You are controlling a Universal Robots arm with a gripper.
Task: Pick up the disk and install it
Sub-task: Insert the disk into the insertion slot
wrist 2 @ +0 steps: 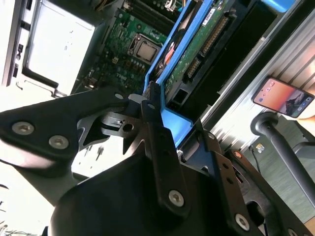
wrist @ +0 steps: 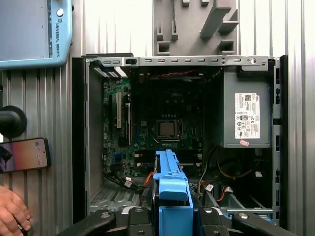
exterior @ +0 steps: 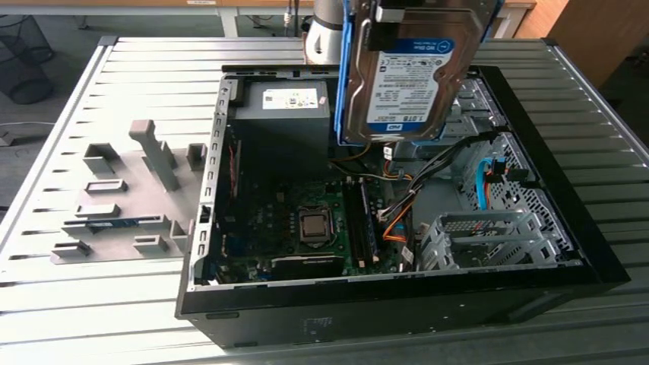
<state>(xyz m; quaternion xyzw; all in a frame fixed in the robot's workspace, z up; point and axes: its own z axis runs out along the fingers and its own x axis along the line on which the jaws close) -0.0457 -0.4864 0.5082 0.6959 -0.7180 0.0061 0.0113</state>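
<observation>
1. My gripper [wrist: 172, 217] is closed on the disk [exterior: 414, 72]. The jaws pinch one end of its blue caddy, one finger [wrist 2: 155, 123] on each side of the frame.
2. The disk hangs edge-down in the air above the open computer case [exterior: 385, 308], touching nothing. In the exterior view its labelled face is turned to the camera, over the end of the case next to the power supply [exterior: 284, 114].
3. In the first wrist view the caddy points down into the case, with the motherboard [wrist: 165, 129] below and beyond it.
4. The second wrist view shows the drive's green circuit board and connectors, bare and facing away from the label.
5. I judge the disk dense and heavy for its size, and quite stiff, but it would not take knocks well. The plastic caddy probably flexes a little and is smooth, so a grip on it alone could let the weight swing or slip.
6. The caddy's side rails look like the right place to hold, clear of the bare board and connectors.
7. Loose cables [exterior: 400, 217] and the metal drive cage [exterior: 487, 236] crowd that side of the case and could snag it.
8. A person's hand [wrist: 12, 212] rests beside a phone [wrist: 24, 153] on the counter [exterior: 91, 293], outside the case.
</observation>
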